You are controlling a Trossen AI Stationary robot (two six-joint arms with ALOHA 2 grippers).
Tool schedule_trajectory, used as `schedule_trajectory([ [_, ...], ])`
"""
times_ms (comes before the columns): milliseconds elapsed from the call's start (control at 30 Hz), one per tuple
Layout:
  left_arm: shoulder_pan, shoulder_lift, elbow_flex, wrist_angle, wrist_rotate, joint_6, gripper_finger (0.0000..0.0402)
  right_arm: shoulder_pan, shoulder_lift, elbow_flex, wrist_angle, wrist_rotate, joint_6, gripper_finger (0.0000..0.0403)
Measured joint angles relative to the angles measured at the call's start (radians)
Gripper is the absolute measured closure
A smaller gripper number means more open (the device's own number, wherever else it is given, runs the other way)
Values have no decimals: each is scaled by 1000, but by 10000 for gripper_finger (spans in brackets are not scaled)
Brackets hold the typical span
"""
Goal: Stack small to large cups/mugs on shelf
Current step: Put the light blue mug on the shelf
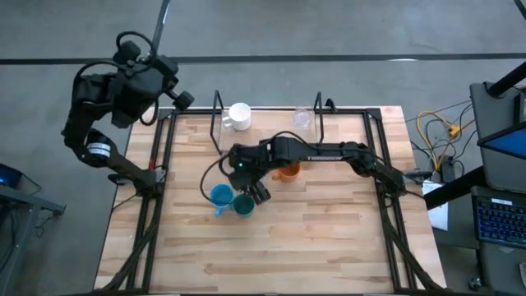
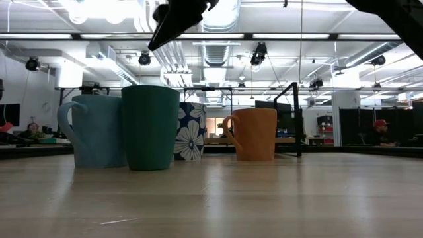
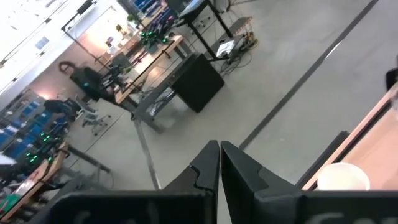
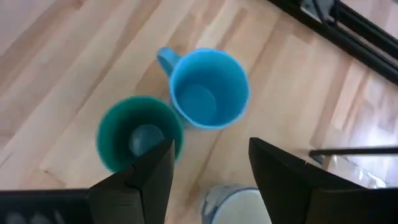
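— Where is the right gripper (image 1: 260, 193)?

— Over the middle of the table (image 1: 329, 247), above the teal cup (image 1: 243, 205) and the blue mug (image 1: 220, 196), which stand touching side by side. Its fingers (image 4: 149, 177) are spread partway with nothing between them.

— And the other cups?

— The orange mug (image 1: 288, 172) sits just behind the right arm, partly covered by it from above. A flower-patterned mug (image 2: 191, 131) shows behind the teal cup in the low view. The white cup (image 1: 239, 115) stands on the shelf (image 1: 271, 123) at the table's far edge, and the clear glass (image 1: 302, 119) further along it (faint, but there).

— The left gripper (image 3: 219, 163)?

— Off the table's far left corner, fingers pressed together, holding nothing.
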Motion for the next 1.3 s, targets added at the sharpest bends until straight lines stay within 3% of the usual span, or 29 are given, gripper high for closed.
schedule_trajectory([
  [333, -107, -10, 5, 4, 22, -108, 400, 69, 14, 0, 33, 6, -100, 202],
  [567, -228, -11, 5, 2, 292, -334, 400, 79, 79, 0, 79, 12, -82, 202],
  [700, -246, -9, 4, -13, 357, -391, 400, 81, 99, 0, 90, 28, -85, 202],
  [933, -255, -1, 0, -79, 518, -497, 400, 80, 130, -1, 190, 54, -16, 202],
  [1100, -261, 4, -4, -119, 541, -566, 400, 73, 124, 0, 273, 53, 125, 202],
  [1300, -271, 4, -8, -120, 566, -573, 400, 71, 127, 0, 246, 53, 206, 202],
])
